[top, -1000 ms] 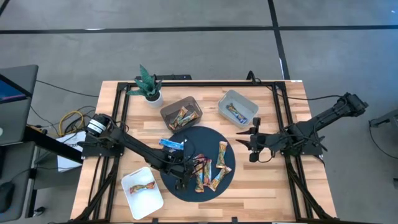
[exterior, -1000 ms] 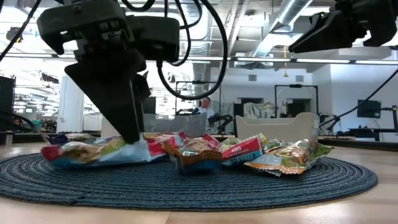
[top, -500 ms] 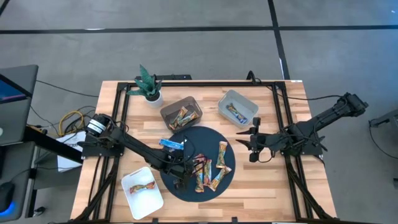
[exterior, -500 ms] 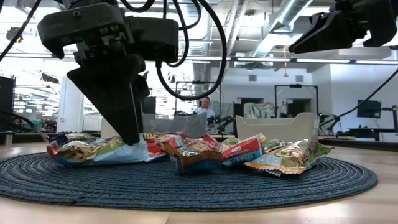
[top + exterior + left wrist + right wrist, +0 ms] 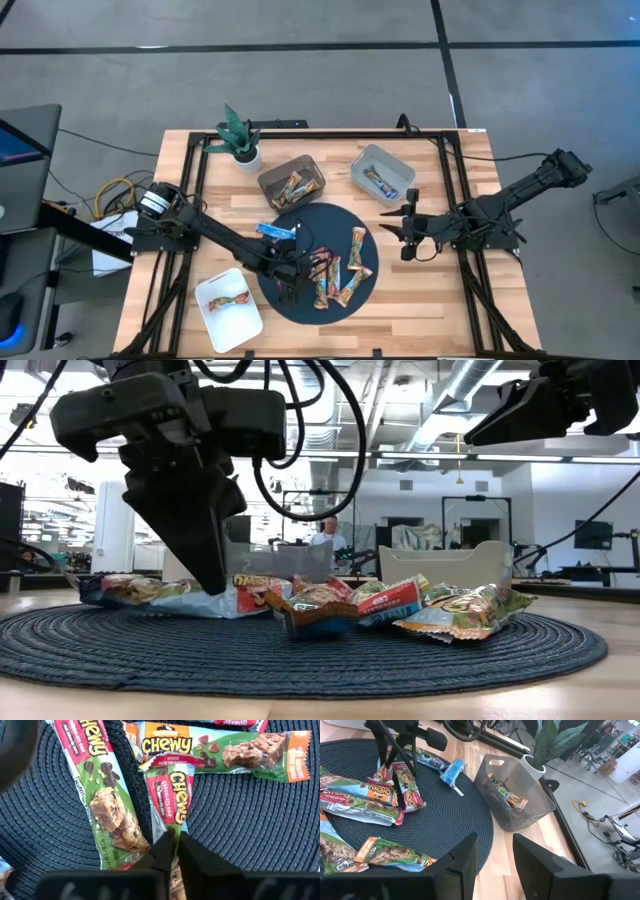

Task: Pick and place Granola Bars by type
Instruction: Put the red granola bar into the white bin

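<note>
Several granola bars (image 5: 335,277) lie on a dark round woven mat (image 5: 330,222); some are green-and-red "Chewy" bars, several have orange (image 5: 358,250) ends, and a blue one (image 5: 277,231) lies at the mat's far left rim. My left gripper (image 5: 288,285) stands over the mat's left part, shut on one green-and-red bar (image 5: 172,795). That bar also shows in the low view (image 5: 150,592). My right gripper (image 5: 405,232) hangs open and empty above the table, just right of the mat. My left gripper pinches the green-and-red bar between its two fingers (image 5: 205,565), near the middle of the wrapper (image 5: 172,827). The fingers come from above, pointing down. The rest of the bar stretches away from them, level and low over the mat; whether it rests on the mat I cannot tell.
A dark bin (image 5: 292,182) with bars and a grey bin (image 5: 383,172) with a blue bar stand beyond the mat. A white tray (image 5: 228,298) with one bar sits near left. A potted plant (image 5: 240,135) stands at the far left.
My left gripper, open before, has closed on the bar and hardly moved. The bar has shifted a little and now sits higher in the low view.
</note>
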